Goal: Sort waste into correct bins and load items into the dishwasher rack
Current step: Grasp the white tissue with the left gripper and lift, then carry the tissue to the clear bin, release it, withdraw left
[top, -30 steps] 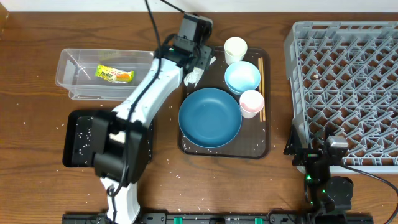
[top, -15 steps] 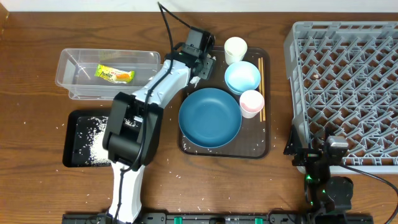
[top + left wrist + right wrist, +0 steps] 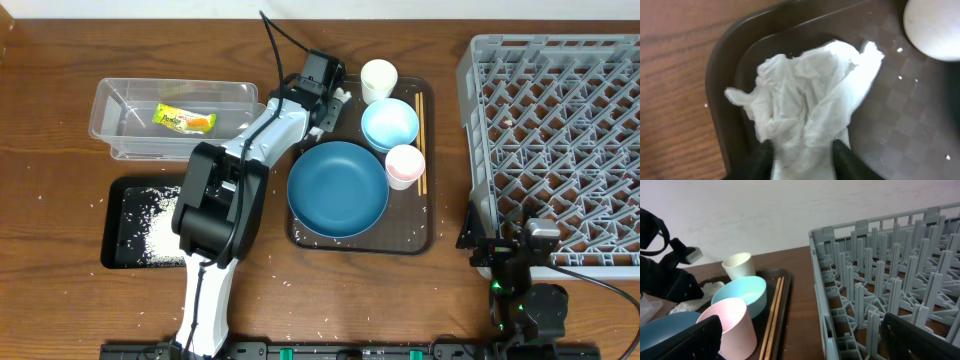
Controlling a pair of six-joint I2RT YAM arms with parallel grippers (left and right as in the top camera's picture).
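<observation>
The left claw (image 3: pixel 802 161) is clamped on a crumpled white tissue (image 3: pixel 805 100). The tissue bunches between its fingers and fans out ahead of it, in the corner of a dark brown tray (image 3: pixel 720 70). A white cup (image 3: pixel 935 25) stands ahead to its right. The right claw (image 3: pixel 805 337) sits low over the worktop (image 3: pixel 400 300), fingers apart, with the grey rack (image 3: pixel 880 270) just ahead to its right.

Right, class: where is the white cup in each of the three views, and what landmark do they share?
Overhead: white cup at the brown tray's far edge, beside the light-blue bowl.
Left wrist: top right corner, cut off by the frame.
Right wrist: left of centre, behind the light-blue bowl.
Shared landmark: the brown tray.
</observation>
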